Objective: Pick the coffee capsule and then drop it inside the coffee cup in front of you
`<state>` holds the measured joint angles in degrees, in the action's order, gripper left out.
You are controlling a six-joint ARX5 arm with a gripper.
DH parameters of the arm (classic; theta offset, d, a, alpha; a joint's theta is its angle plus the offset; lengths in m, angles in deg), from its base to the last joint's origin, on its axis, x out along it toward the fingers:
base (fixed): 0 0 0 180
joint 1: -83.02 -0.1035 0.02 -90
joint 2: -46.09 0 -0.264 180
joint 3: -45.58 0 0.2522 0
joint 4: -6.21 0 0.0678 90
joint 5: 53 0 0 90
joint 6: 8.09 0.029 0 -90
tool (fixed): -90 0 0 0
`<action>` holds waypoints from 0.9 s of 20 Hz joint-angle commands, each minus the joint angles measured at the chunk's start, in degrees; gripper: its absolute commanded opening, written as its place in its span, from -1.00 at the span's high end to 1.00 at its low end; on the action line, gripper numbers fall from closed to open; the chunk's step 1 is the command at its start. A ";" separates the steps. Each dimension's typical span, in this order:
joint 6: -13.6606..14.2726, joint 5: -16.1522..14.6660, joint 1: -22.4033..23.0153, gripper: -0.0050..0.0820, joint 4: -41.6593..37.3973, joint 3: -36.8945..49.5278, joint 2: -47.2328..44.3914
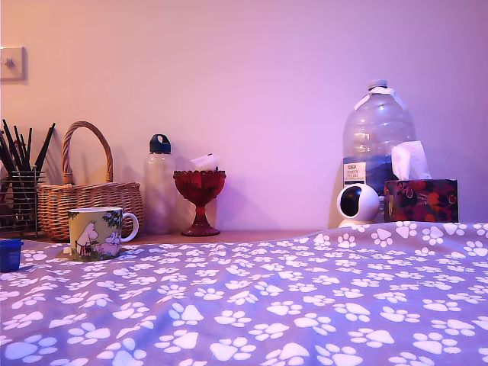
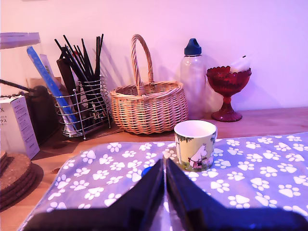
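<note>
The coffee cup [image 1: 95, 232], a yellow-green mug with white cartoon figures and a white handle, stands on the paw-print cloth [image 1: 290, 297] at the exterior view's left. In the wrist view the coffee cup [image 2: 195, 145] stands upright and looks empty, just beyond my fingertips. The dark blue coffee capsule [image 1: 9, 255] sits on the cloth at the exterior view's far left edge. The wrist view shows only a blue sliver of the capsule [image 2: 146, 172], beside one finger. My gripper [image 2: 165, 162] is shut, its dark fingers meeting at the tips with nothing between them. The exterior view does not show it.
Behind the cup stand a wicker basket [image 2: 149, 107], a clear bottle with a blue cap [image 2: 192, 72] and a red glass goblet [image 2: 228, 91]. A wire holder of dark sticks [image 2: 82, 103], a white box [image 2: 18, 126] and cork coasters [image 2: 14, 175] lie nearby. A water jug [image 1: 377, 149], a white camera [image 1: 357, 203] and a tissue box [image 1: 421, 200] stand at the exterior view's right.
</note>
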<state>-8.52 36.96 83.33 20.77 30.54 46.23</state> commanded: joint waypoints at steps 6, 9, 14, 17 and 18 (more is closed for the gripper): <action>-9.68 -5.95 0.22 0.94 7.28 -5.81 0.57; -9.68 -5.95 0.22 0.94 7.23 -5.81 0.57; -9.73 -5.55 0.22 0.94 1.57 -5.81 0.57; -10.12 -3.87 0.22 0.94 -2.01 -5.81 0.20; -10.12 -3.26 0.22 0.94 -2.25 -5.84 -0.68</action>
<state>-18.29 33.34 83.49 19.06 23.94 46.21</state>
